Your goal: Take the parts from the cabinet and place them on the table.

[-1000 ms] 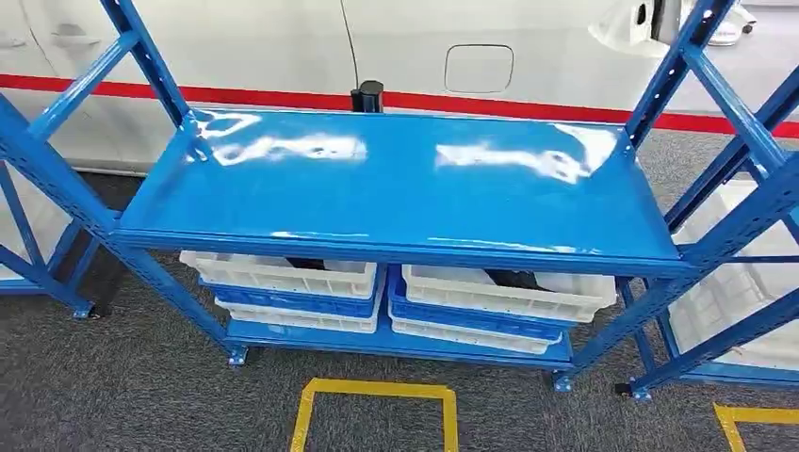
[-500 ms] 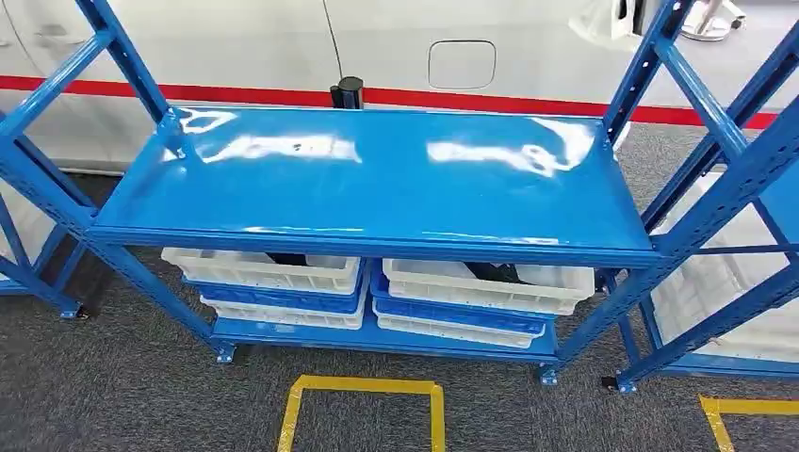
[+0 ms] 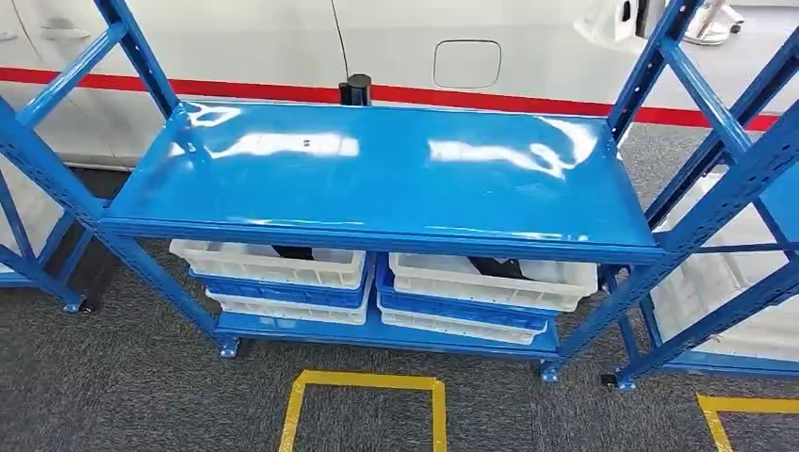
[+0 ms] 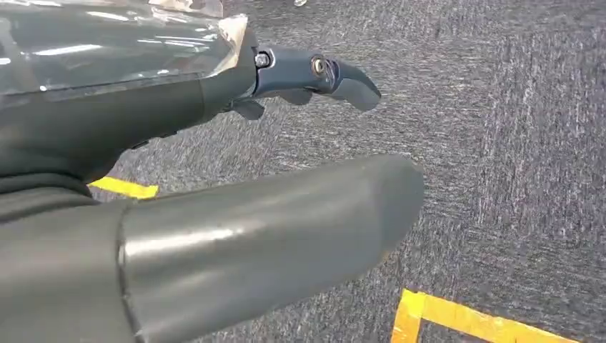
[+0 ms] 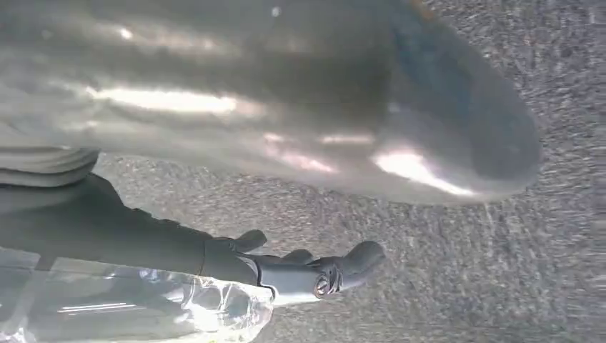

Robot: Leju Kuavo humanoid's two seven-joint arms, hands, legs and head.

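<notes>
**Rack in view, both hands hanging empty over the carpet**

While the blue steel rack (image 3: 377, 179) fills the head view, its glossy upper shelf carries nothing but glare. On the lower shelf, toward six o'clock, stand two stacks of white and blue crates: the left crate stack (image 3: 278, 280) at seven o'clock and the right crate stack (image 3: 481, 297) at five o'clock. Dark parts (image 3: 294, 251) lie in the top crate of each stack, their kind too hidden to tell. A yellow floor marking (image 3: 363, 400) sits at six o'clock on grey carpet (image 3: 122, 386). The left hand (image 4: 236, 179) holds nothing, thumb and fingers apart. The right hand (image 5: 286, 214) likewise holds nothing, fingers slightly curled and apart from the thumb.
</notes>
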